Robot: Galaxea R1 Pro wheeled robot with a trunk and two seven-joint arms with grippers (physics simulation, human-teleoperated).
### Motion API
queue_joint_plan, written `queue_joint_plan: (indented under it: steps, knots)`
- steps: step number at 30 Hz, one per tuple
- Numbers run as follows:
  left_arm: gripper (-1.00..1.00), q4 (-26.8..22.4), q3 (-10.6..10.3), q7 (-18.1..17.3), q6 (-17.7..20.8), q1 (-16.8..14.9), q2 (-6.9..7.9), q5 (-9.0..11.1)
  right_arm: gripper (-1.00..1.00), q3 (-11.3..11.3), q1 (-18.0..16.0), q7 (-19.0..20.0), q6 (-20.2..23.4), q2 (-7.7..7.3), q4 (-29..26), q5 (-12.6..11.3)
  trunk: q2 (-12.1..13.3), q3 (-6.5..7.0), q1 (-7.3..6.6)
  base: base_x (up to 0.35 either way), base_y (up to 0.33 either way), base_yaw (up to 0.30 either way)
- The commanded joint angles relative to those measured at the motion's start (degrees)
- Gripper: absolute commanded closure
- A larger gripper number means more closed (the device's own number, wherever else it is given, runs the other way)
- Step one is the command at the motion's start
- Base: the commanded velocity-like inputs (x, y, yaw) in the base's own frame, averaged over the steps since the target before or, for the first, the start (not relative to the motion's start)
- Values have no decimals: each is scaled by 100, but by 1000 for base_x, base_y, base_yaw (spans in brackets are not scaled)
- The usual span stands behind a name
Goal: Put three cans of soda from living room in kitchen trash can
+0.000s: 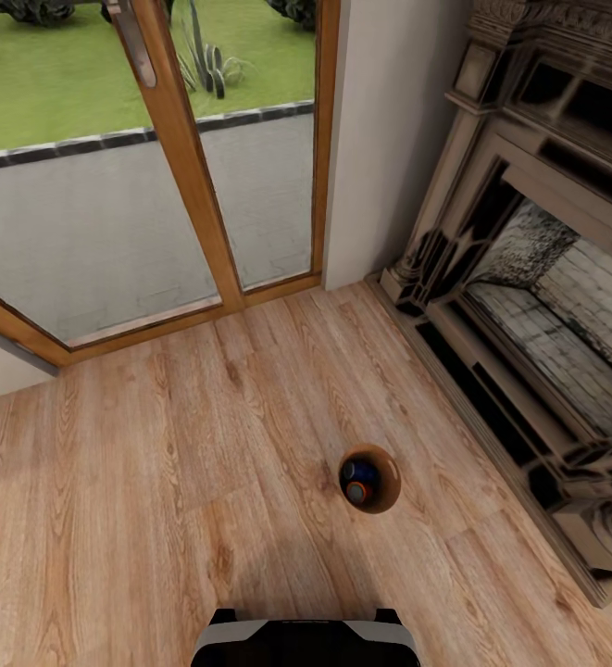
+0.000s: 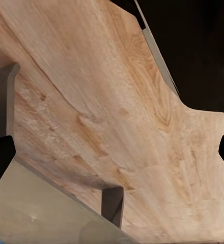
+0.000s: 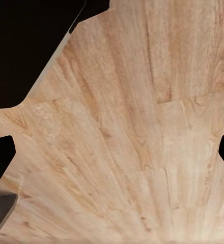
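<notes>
The tash can (image 1: 386, 484) stands on the wood floor of the living room, seen from above in the head view, its copper-brown inside showing. Inside it lie cans of soda: a dark blue one (image 1: 361, 473) and an orange one (image 1: 355, 495) beside it. In the left wrist view my left gripper (image 2: 112, 155) is open over bare floor, its dark fingertips (image 2: 0, 157) far apart. My right gripper (image 3: 112, 152) is likewise open above the floorboards, nothing between its fingertips (image 3: 0, 155).
Wood-framed glass doors (image 1: 185, 157) fill the far left wall. A brick-sided fireplace (image 1: 537, 306) runs along the right. My base (image 1: 301, 644) shows at the lower edge. A low grey table (image 2: 35, 208) with a grey leg (image 2: 113, 203) lies near the left gripper.
</notes>
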Motion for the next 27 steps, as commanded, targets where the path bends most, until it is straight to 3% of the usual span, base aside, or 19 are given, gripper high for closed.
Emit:
queue_joint_plan:
  steps: [1, 12, 27]
  knots:
    - [-100, -6, 1, 5, -17, 0, -4, 3, -100, -1, 0, 1, -5, 17, -10, 0, 0, 0, 0, 0, 0, 0]
    - [-100, -30, 5, 30, -476, 8, -16, 3, -100, -1, 0, 5, -289, 97, -7, 3, 0, 0, 0, 0, 0, 0]
    - [-100, -18, -5, 24, -521, 9, -24, -48, -100, 12, 0, 5, -348, 68, 30, 12, 0, 0, 0, 0, 0, 0]
